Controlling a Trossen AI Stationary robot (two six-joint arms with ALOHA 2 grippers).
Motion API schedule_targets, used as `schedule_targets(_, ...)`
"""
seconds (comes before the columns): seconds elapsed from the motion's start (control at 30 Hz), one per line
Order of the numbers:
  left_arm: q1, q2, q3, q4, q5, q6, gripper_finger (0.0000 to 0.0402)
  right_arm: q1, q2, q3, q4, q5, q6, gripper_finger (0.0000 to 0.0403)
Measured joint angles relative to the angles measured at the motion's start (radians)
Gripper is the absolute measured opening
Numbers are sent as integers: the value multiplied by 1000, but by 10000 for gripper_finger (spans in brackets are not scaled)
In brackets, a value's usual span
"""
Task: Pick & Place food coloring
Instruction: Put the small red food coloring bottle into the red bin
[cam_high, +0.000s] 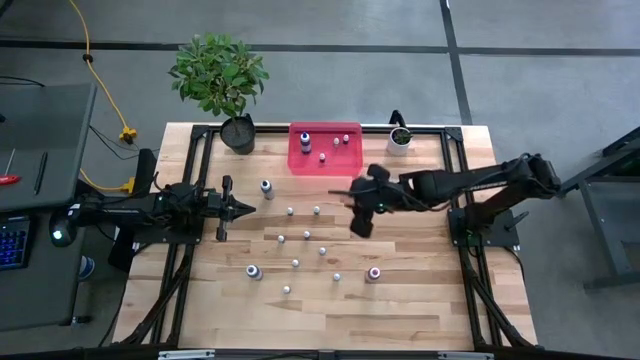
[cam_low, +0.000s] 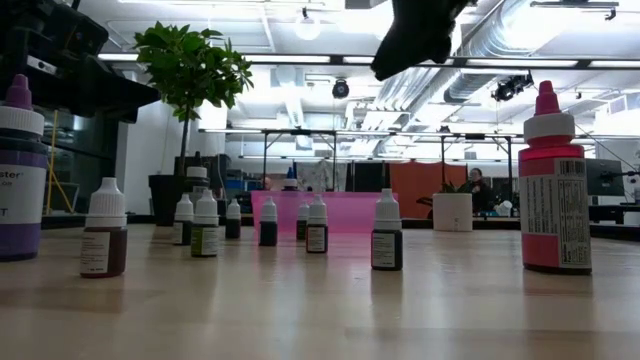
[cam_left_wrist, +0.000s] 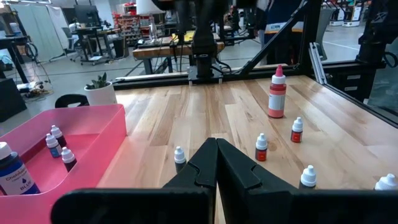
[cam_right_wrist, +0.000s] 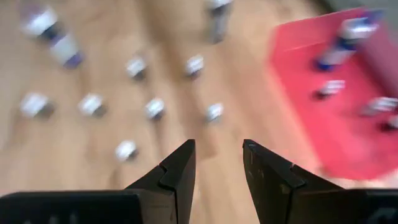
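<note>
1. The right gripper (cam_high: 362, 218) hung in the air above the middle of the tabletop (cam_high: 420, 300), a little toward the right edge and just in front of the pink tray (cam_high: 325, 166). In the low view it showed only as a dark shape near the ceiling (cam_low: 415, 35).
2. Its fingers (cam_right_wrist: 177, 171) stood apart with an empty gap between them; nothing was pinched there.
3. The left gripper (cam_high: 245, 209) lay low near the left edge of the tabletop, pointing toward the middle. Its fingers (cam_left_wrist: 202, 165) were pressed together and held nothing.
4. The food coloring (cam_high: 300, 238) was split between two places. Most of the small whitish bottles stood upright, scattered well apart across the middle of the tabletop.
5. A purple-bodied bottle (cam_high: 253, 271) stood toward the front left of that scatter, and a pink-red bottle (cam_high: 374, 272) toward the front right. One larger bottle (cam_high: 266, 187) stood near the tray's left front corner.
6. Inside the pink tray, at the back edge of the tabletop, stood a blue-bodied bottle (cam_high: 305, 142) and a few tiny ones (cam_left_wrist: 57, 135) beside it.
7. A leafy potted plant (cam_high: 220, 75) stood at the back left corner, just left of the tray. A small white plant pot (cam_high: 399, 140) stood just right of the tray along the back edge.
</note>
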Motion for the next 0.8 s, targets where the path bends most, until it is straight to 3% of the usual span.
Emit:
schedule_targets(0.13,0,0,0,0,0,0,0,28,0,0,-37,-194,-98,124)
schedule_targets(0.27,0,0,0,0,0,0,0,62,0,0,-83,-287,-161,124)
schedule_targets(0.53,0,0,0,0,0,0,0,122,29,18,-109,-287,-232,124)
schedule_targets(0.8,0,0,0,0,0,0,0,147,157,257,-290,-269,-232,124)
